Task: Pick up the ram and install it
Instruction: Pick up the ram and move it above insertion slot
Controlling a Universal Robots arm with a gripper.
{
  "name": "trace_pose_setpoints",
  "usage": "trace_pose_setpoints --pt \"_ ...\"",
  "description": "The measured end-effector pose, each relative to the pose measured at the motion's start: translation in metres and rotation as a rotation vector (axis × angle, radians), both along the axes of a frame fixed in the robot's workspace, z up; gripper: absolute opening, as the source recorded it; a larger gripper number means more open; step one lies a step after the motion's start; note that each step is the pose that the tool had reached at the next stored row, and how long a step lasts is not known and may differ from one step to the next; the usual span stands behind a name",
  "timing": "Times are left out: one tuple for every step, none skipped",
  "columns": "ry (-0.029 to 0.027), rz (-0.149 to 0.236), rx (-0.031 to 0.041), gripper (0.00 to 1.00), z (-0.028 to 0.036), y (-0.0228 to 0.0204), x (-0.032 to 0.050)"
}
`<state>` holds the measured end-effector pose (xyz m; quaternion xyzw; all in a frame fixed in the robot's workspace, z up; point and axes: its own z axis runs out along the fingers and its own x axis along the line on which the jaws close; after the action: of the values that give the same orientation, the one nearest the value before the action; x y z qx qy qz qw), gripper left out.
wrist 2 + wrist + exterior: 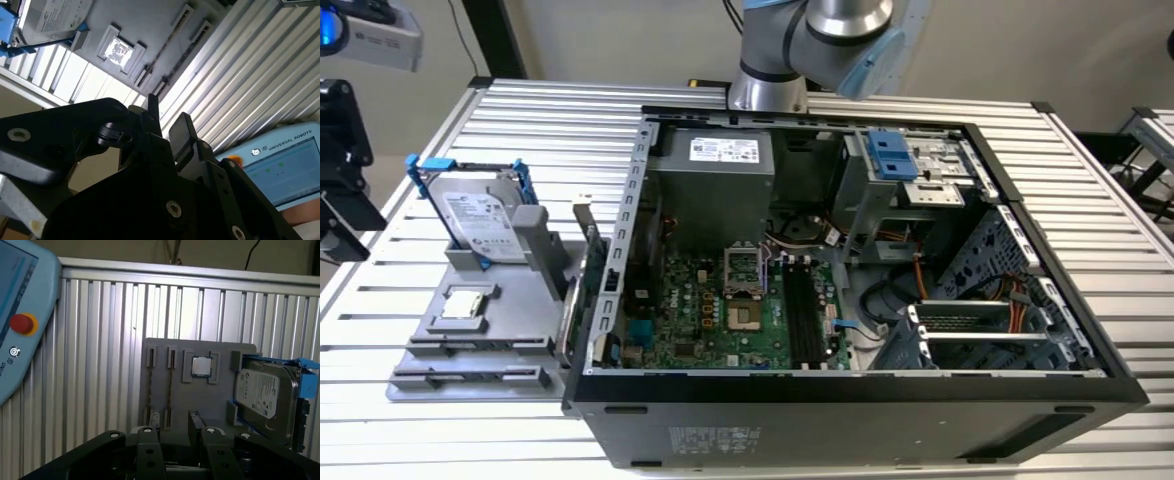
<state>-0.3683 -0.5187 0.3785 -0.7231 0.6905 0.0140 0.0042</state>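
fingers (182, 131) stand parted, holding nothing, above the grey tray (200, 347) near the desk (100, 340) edge. square them to the ram slots (171, 385) before descending straight.

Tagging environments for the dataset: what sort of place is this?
Likely a robotics lab cell for PC assembly: an open black desktop computer case with a green motherboard sits on a ribbed aluminium table, beside a grey fixture tray holding a silver hard drive in a blue frame.
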Motion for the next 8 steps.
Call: trace_pose_setpoints --pt "0.0001 -0.001 0.0 1.0 -0.0019 0.0002 0.0" --pt "0.0001 -0.001 0.0 1.0 -0.0037 0.0003 0.0" --pt "0.0001 -0.002 0.0001 1.0 -0.0054 0.0005 0.0" --pt "0.0001 -0.002 0.0001 1.0 -0.0072 0.0006 0.0" --pt "0.0001 -0.002 0.0001 1.0 -0.009 0.0007 0.0" --pt "0.0001 -0.002 0.0001 1.0 -0.0108 0.0008 0.0" --pt "0.0002 -0.002 0.0 1.0 -0.0123 0.0008 0.0" --pt "0.0001 -0.002 0.0001 1.0 -0.0139 0.0008 0.0"
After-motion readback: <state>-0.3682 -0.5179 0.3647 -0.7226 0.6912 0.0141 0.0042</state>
